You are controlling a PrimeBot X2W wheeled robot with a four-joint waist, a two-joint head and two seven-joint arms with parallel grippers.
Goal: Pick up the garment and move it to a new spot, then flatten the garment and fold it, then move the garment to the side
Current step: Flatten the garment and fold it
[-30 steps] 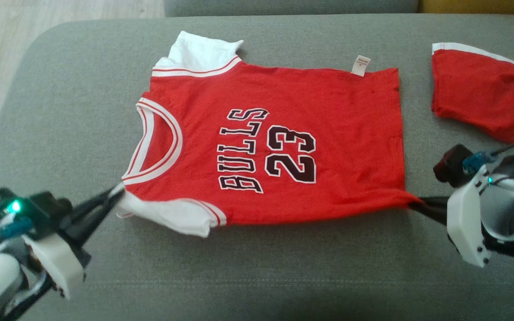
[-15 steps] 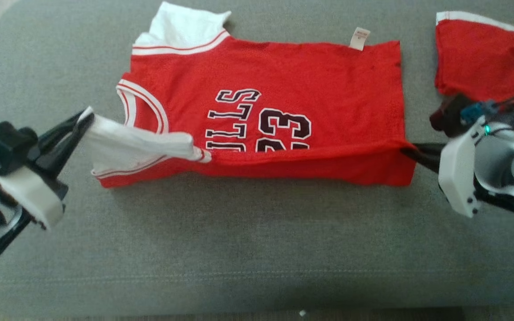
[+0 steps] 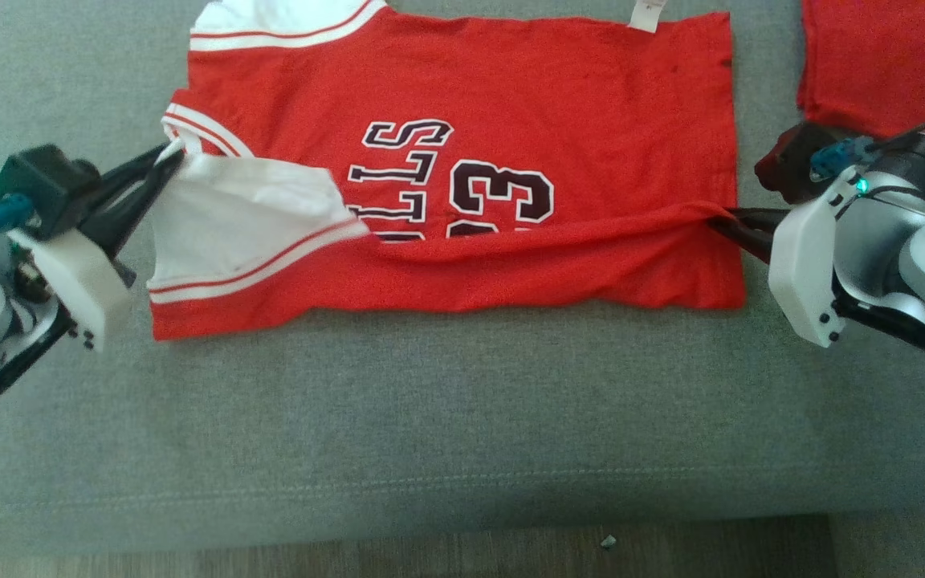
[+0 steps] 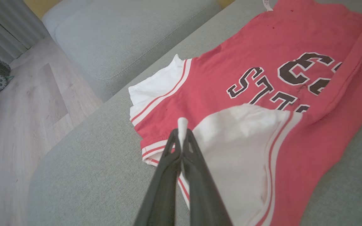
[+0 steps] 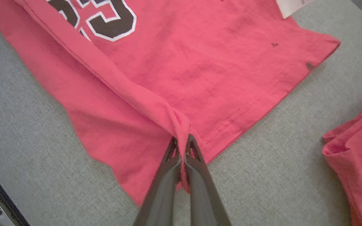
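Garment (image 3: 559,96), a light, limp red jersey, lies on the sofa (image 3: 430,417), its near edge raised: left gripper (image 3: 173,155) clamps the white sleeve (image 3: 246,209), right gripper (image 3: 717,218) the hem corner (image 3: 699,213); thin cloth sags between, so corners probably hold best

The left pincer (image 4: 182,138) pinches the white sleeve (image 4: 231,150) of the red jersey (image 4: 262,50), lifted over the grey cushion (image 4: 83,163).
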